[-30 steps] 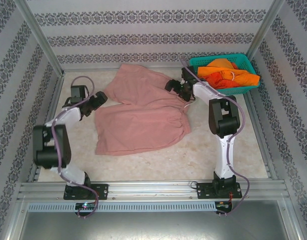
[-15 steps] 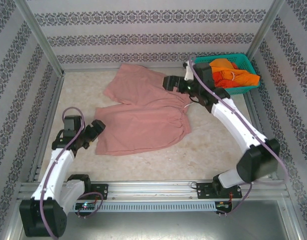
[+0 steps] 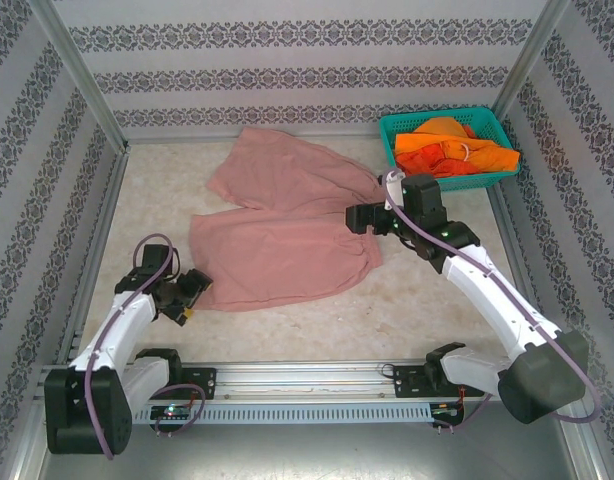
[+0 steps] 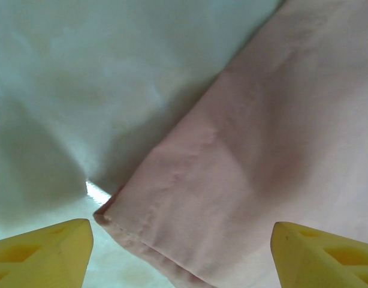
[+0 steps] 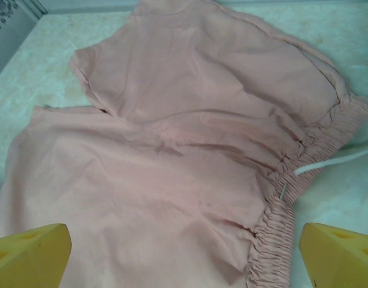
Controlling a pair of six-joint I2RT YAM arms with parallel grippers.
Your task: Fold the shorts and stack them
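Note:
Dusty pink shorts (image 3: 282, 230) lie spread flat on the table, waistband to the right, both legs pointing left. Their near-left hem corner (image 4: 121, 219) fills the left wrist view. My left gripper (image 3: 190, 295) sits low at that corner, open, its yellow fingertips (image 4: 43, 252) on either side of the hem. My right gripper (image 3: 359, 216) hovers by the gathered waistband (image 5: 286, 228), open, with a white drawstring (image 5: 334, 161) trailing beside it. Orange shorts (image 3: 452, 148) lie heaped in the teal basket.
The teal mesh basket (image 3: 392, 128) stands at the back right corner. Patterned walls and metal rails enclose the table (image 3: 407, 300). Bare tabletop lies in front of the pink shorts and along the left side.
The left arm has drawn back toward the near edge, down to the shorts' near-left corner. The right gripper has lifted from the far waistband end toward the near end.

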